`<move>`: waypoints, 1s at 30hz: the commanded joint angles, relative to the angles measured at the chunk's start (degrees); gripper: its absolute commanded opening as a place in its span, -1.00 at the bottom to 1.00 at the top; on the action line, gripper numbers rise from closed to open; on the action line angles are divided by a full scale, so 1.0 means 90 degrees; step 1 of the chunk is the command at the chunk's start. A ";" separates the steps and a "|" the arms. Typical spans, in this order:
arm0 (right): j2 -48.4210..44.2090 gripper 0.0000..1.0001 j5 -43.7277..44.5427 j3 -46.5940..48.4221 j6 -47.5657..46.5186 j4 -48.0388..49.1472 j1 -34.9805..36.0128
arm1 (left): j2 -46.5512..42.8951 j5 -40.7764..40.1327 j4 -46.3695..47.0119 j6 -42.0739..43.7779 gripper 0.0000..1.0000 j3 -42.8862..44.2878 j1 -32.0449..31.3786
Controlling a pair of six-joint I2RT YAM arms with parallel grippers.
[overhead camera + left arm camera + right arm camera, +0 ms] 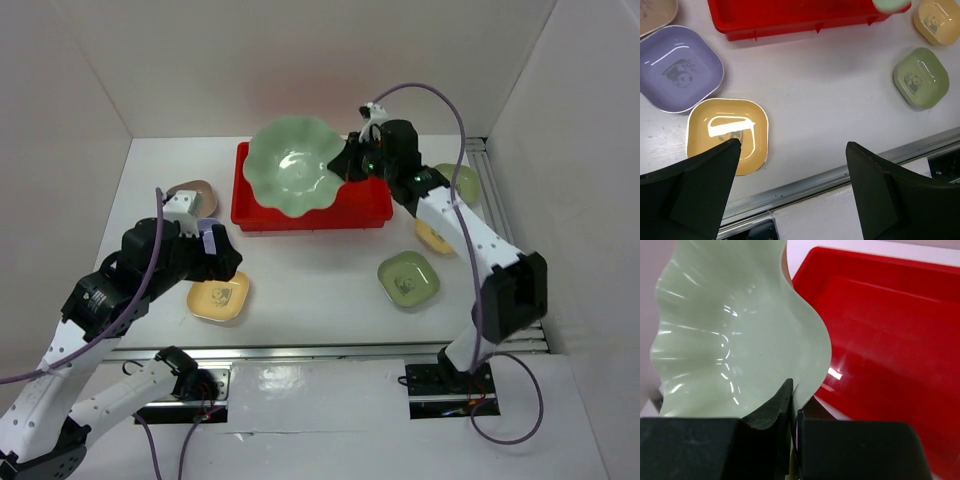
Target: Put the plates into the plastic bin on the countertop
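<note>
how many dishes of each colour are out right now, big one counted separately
large pale-green scalloped dish: 1
small yellow dishes: 2
small green dishes: 2
small pink-tan dish: 1
small lavender dish: 1
total: 7 dishes

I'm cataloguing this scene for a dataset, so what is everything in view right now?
large scalloped dish: one, pale green, tilted over the bin's left half.
plastic bin: one, red, far middle of the countertop.
yellow dishes: two, one front left, one right of the bin.
green dishes: two, one front right, one far right behind the right arm.
lavender dish: one, left of the bin.
pink-tan dish: one, far left, beyond the lavender one.
countertop: one, white.
left hand: open, above the front-left yellow dish.
right hand: shut on the large dish's rim.
</note>
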 commanded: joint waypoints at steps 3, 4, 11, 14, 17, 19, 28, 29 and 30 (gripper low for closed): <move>0.1722 -1.00 -0.0112 0.1048 0.0565 0.0756 -0.0548 | -0.0204 0.0746 0.0502 -0.0186 1.00 -0.0534 0.0024; 0.1948 -1.00 -0.0257 0.1223 0.0566 0.0757 -0.0654 | -0.0292 0.0815 0.0503 -0.0244 1.00 -0.0622 0.0024; 0.3287 -1.00 -0.0492 0.2084 0.0566 0.1031 -0.1035 | -0.0420 0.1176 0.0630 -0.0303 1.00 -0.0994 0.0024; 0.3727 -1.00 -0.0581 0.2552 0.0624 0.0701 -0.1095 | -0.0498 0.1244 0.0630 -0.0303 1.00 -0.1053 0.0024; 0.4001 -1.00 -0.0581 0.2866 0.0468 0.0406 -0.1095 | -0.0624 0.1245 0.0630 -0.0303 1.00 -0.1111 0.0024; 0.4099 -0.96 -0.0581 0.2866 0.0468 0.0406 -0.1095 | -0.0625 0.1245 0.0630 -0.0303 1.00 -0.1111 0.0024; 0.4354 -0.87 -0.0727 0.2702 0.0410 0.0385 -0.1231 | -0.0566 0.1313 0.0630 -0.0362 1.00 -0.1111 0.0024; 0.4285 -0.87 -0.0727 0.2574 0.0410 0.0444 -0.1231 | -0.0566 0.1313 0.0630 -0.0362 1.00 -0.1111 0.0024; 0.4217 -0.87 -0.0669 0.2467 0.0410 0.0503 -0.1231 | -0.0566 0.1313 0.0630 -0.0362 1.00 -0.1111 0.0024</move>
